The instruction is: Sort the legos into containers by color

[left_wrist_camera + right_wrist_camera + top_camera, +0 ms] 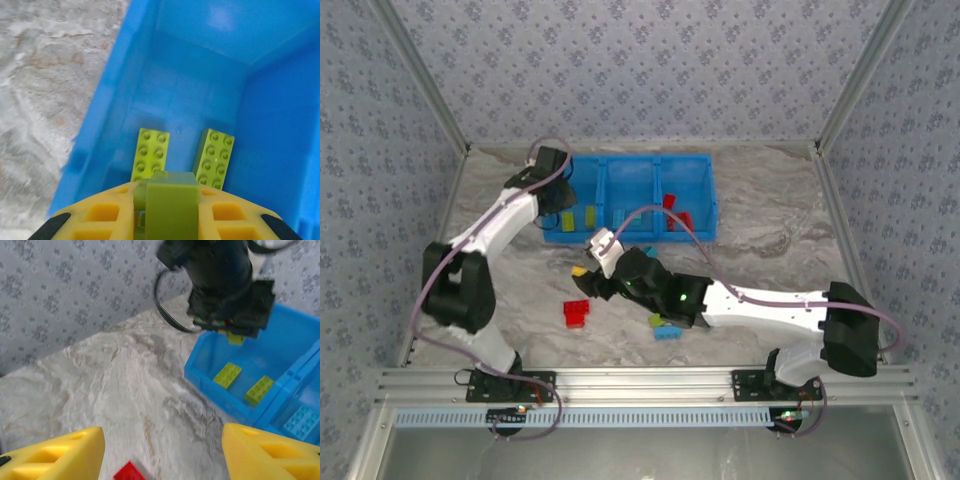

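Two green legos lay in the bin, left compartment; above them, left gripper clamped a third lego; right gripper gaped, apparently empty.

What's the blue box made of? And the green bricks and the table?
Blue box: probably smooth moulded plastic, slightly glossy, light patches on its walls. Green bricks: hard plastic too, judging by crisp round studs. Table: grey marble-like veins; stone or printed sheet, cannot tell.

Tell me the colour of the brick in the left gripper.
Yellow-green. The brick shows best in the left wrist view.
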